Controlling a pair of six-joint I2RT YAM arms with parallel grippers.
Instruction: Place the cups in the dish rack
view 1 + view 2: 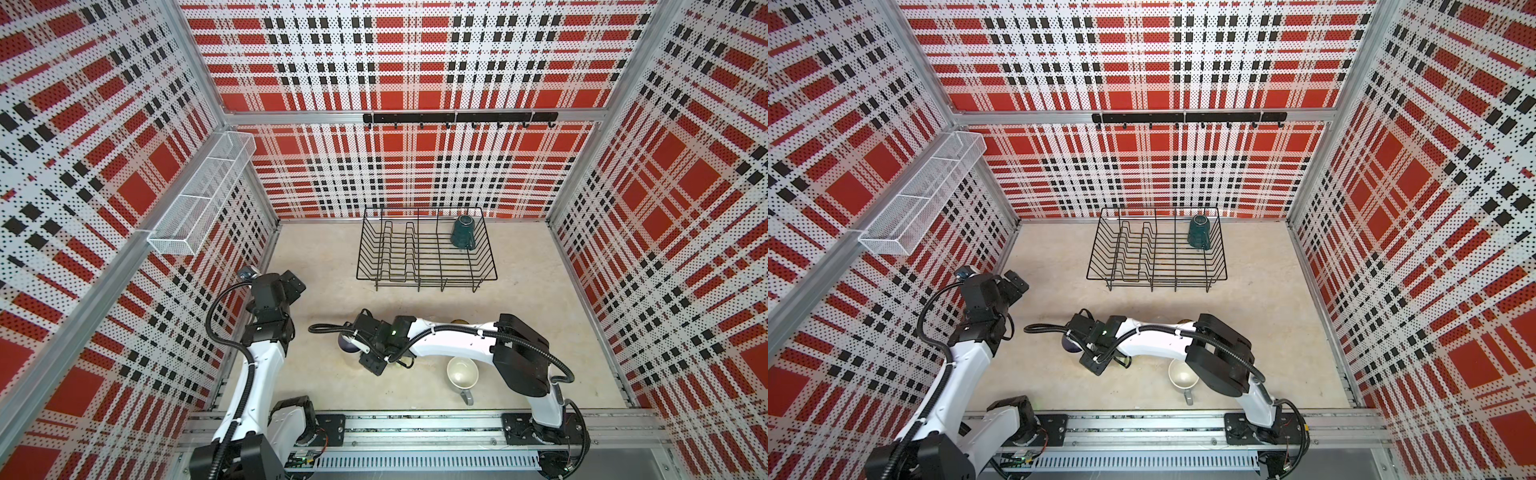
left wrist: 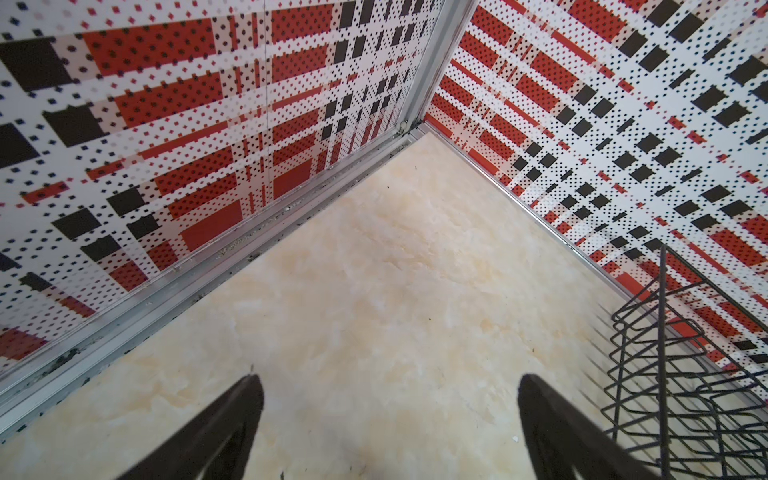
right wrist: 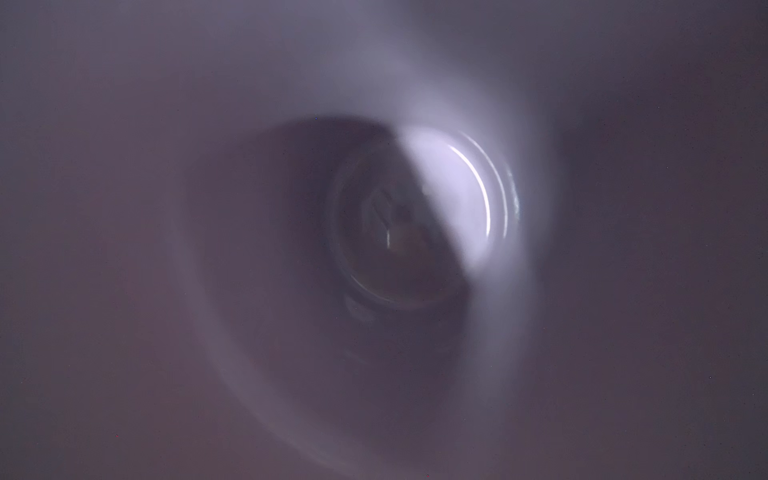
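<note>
The beige surface (image 1: 316, 266) is walled with red, black and white plaid panels. The black wire dish rack (image 1: 424, 279) sits at the middle of the far edge. A dark teal mug (image 1: 464, 232) stands upside down in its far right corner, seen in both top views.

My left gripper (image 2: 390, 378) hangs above the surface near the left edge. Its two dark fingers are spread wide with nothing between them, and a corner of the rack shows beside it in the left wrist view.

My right arm reaches across to the middle of the surface, where the right gripper (image 1: 355, 343) sits at a dark purple cup (image 1: 347, 344). The right wrist view is filled by that cup's blurred, greyish inside (image 3: 395, 232). The fingers are hidden but mostly closed; I cannot tell whether they grip the cup.

A cream and grey mug (image 1: 462, 371) stands mouth up near the front edge, just beside the right arm. A sliver of an amber tumbler (image 1: 458, 321) shows behind that arm.
</note>
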